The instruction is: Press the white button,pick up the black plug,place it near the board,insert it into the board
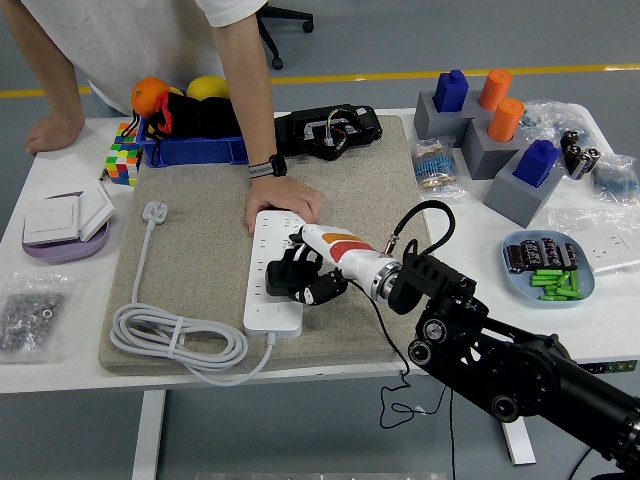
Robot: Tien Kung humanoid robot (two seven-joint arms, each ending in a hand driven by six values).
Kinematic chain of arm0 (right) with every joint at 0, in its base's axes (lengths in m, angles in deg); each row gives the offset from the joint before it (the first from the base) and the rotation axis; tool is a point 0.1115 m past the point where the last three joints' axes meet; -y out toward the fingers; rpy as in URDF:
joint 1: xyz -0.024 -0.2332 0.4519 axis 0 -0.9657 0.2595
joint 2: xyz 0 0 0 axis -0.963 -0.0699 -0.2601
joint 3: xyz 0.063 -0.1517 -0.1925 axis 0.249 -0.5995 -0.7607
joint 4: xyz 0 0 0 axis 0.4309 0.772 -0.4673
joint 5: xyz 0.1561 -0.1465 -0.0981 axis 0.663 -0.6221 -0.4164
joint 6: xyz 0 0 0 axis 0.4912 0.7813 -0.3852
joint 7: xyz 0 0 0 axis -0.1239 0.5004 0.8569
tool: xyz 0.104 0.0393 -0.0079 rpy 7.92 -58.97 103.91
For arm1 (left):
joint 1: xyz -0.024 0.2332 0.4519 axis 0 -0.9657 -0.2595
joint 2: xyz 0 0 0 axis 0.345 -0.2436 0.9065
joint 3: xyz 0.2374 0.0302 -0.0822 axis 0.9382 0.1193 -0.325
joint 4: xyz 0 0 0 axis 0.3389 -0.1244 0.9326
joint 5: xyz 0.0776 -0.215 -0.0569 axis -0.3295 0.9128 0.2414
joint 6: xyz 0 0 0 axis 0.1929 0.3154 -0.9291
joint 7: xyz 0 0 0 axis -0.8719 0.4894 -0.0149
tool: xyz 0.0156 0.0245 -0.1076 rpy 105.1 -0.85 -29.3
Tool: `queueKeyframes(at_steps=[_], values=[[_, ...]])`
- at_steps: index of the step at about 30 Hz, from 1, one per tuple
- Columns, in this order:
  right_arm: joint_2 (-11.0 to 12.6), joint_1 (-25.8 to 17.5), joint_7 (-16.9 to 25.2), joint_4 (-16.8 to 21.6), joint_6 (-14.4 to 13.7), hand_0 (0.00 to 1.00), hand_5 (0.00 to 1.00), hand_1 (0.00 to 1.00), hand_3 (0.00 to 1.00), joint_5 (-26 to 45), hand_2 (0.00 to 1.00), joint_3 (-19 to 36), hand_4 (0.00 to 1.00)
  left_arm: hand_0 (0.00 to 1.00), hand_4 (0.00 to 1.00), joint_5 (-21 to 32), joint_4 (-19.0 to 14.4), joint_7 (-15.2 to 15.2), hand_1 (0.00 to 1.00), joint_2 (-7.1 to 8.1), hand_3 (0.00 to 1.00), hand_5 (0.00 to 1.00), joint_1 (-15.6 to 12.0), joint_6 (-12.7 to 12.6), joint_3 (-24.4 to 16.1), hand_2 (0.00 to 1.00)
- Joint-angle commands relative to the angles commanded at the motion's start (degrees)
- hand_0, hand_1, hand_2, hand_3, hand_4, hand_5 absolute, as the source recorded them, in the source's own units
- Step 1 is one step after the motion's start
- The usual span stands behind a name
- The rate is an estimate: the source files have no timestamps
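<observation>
The black plug (283, 278) sits over the white power strip (275, 270), held in the dark fingers (312, 288) of the right hand (305, 280), which are curled closed around it. Whether its pins are already seated in a socket cannot be told, since the fingers hide its underside. The strip's long axis runs from the table's (60, 345) near edge toward the far side, and the plug lies over its middle sockets, so the coming push looks to be straight down into the strip. The right arm reaches in from the strip's right, forearm slanting low across the grey mat (200, 250). At the strip's far end a person's hand (283, 200) presses down, steadying it. The strip's white cable (180, 345) coils off its near left corner. The left hand is out of view.
</observation>
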Motion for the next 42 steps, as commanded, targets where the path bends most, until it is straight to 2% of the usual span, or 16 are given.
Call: queueKeyframes(at_steps=[17, 42], values=[[0.00, -0.22, -0.62, 1.60, 0.86, 0.407, 0.002, 0.369, 0.480, -0.56, 0.451, 1.91, 0.765, 0.625, 0.531, -0.06, 0.00, -0.04, 0.628, -0.05, 0.683, 0.385, -0.15, -0.01, -0.02, 0.635], [0.00, -1.04, -1.63, 1.57, 2.61, 0.401, 0.002, 0.360, 0.479, -1.08, 0.448, 2.77, 0.763, 0.623, 0.530, 0.53, 0.00, 0.04, 0.627, -0.18, 0.684, 0.385, -0.16, -0.15, -0.02, 0.634]])
